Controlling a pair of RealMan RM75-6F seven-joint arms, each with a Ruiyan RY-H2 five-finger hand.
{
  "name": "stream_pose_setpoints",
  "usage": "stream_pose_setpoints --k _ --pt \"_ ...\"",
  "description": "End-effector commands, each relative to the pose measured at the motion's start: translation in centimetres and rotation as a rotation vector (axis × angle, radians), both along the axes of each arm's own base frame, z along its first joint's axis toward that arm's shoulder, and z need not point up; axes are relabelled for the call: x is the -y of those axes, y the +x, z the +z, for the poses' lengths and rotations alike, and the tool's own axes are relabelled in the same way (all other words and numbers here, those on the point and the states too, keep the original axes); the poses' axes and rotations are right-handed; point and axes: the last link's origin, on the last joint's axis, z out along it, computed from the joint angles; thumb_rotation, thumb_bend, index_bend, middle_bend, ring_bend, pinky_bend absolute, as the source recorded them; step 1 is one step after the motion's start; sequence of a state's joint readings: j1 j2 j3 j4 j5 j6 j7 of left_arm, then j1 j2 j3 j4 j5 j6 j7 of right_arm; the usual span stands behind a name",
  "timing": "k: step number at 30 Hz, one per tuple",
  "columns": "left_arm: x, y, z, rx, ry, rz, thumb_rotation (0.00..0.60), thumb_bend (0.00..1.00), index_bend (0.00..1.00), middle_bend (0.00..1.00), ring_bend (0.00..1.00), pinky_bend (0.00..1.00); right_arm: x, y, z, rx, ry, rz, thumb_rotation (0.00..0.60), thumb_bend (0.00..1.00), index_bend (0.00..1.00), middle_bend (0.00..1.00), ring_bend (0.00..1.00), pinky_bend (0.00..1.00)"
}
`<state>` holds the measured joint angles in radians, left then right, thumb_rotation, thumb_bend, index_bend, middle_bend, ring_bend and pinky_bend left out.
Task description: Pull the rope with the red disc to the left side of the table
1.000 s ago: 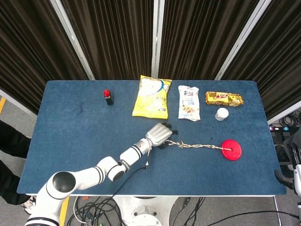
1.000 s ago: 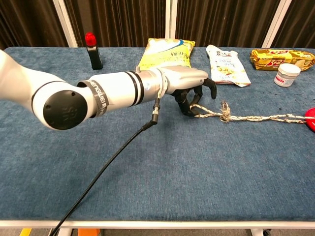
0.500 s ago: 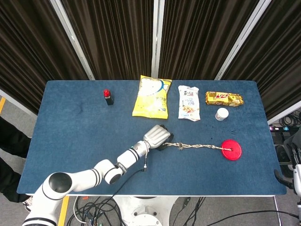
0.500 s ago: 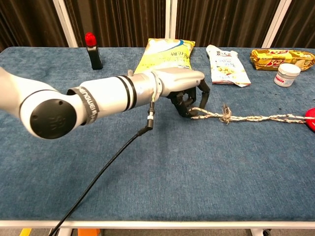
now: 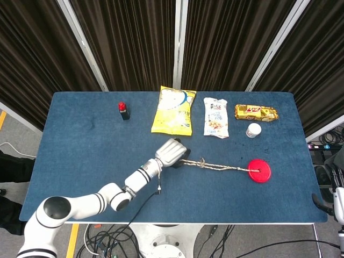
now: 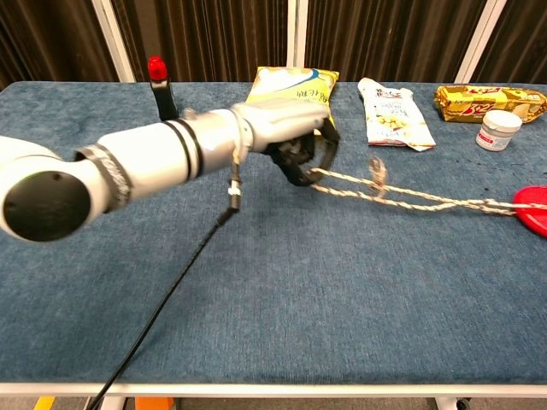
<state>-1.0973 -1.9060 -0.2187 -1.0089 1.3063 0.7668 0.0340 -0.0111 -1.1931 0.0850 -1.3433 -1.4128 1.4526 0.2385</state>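
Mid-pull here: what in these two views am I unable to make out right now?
- Right hand: out of the chest view; at the far right edge of the head view.
- Left hand grip on the rope: fingers curl under the palm in the chest view; the head view shows only the hand's back.
- Red disc: cut by the chest view's right edge; whole in the head view.
- Jar label: too small in both views.

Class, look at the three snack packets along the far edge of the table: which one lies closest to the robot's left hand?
The yellow chip bag, just beyond the left hand; the white packet and gold bar lie further right.
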Motion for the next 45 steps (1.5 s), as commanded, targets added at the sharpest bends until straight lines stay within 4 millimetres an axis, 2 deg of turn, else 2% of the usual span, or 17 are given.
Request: stream_pose_setpoints --k 1,5,10,16,20,23,26,34,38,42,45 --pt "-0.3 -1.7 1.8 -0.007 0.034 0.017 0.600 0.42 0.75 0.94 0.59 0.30 0.0 0.1 -0.1 -0.001 0.002 0.002 0.600 0.22 0.00 0.01 0.00 0.00" --pt "-0.2 -4.7 5.1 0.001 0.099 0.061 0.600 0.43 0.76 0.95 0.61 0.30 0.2 0.4 -0.1 -0.006 0.005 0.010 0.600 0.22 0.00 0.01 0.00 0.00" --pt "0.8 -9.2 10.5 0.014 0.203 0.136 0.600 0.43 0.77 0.95 0.62 0.30 0.3 0.6 -0.5 -0.014 0.020 0.009 0.600 0.22 0.00 0.02 0.00 0.00" --pt "2.8 -16.4 18.5 -0.059 0.381 0.250 0.600 0.44 0.77 0.95 0.62 0.30 0.4 1.2 -0.9 -0.027 0.029 0.021 0.600 0.22 0.00 0.02 0.00 0.00" --pt "3.7 -20.4 22.7 -0.111 0.478 0.337 0.600 0.44 0.78 0.95 0.63 0.30 0.5 1.7 -0.8 -0.034 0.027 0.037 0.600 0.22 0.00 0.02 0.00 0.00" --pt "4.5 -22.8 25.5 -0.132 0.534 0.392 0.600 0.44 0.78 0.95 0.63 0.30 0.6 1.9 -0.9 -0.038 0.030 0.037 0.600 0.22 0.00 0.02 0.00 0.00" --pt "5.2 -24.3 27.4 -0.152 0.573 0.421 0.600 0.44 0.78 0.95 0.63 0.30 0.6 2.0 -1.1 -0.040 0.037 0.032 0.600 0.22 0.00 0.02 0.00 0.00" --pt "5.0 -26.5 30.2 -0.202 0.648 0.472 0.600 0.44 0.78 0.95 0.63 0.30 0.7 2.0 -1.4 -0.043 0.044 0.030 0.600 0.22 0.00 0.02 0.00 0.00" --pt "4.6 -26.9 30.5 -0.209 0.652 0.496 0.600 0.45 0.78 0.95 0.63 0.30 0.7 1.9 -1.4 -0.043 0.041 0.025 0.600 0.22 0.00 0.02 0.00 0.00" --pt "4.1 -25.6 30.0 -0.207 0.648 0.447 0.600 0.45 0.78 0.95 0.63 0.30 0.7 1.8 -1.6 -0.043 0.050 0.022 0.600 0.22 0.00 0.02 0.00 0.00" --pt "3.1 -23.3 29.5 -0.180 0.654 0.380 0.600 0.45 0.78 0.95 0.63 0.30 0.8 1.9 -1.6 -0.044 0.049 0.028 0.600 0.22 0.00 0.02 0.00 0.00"
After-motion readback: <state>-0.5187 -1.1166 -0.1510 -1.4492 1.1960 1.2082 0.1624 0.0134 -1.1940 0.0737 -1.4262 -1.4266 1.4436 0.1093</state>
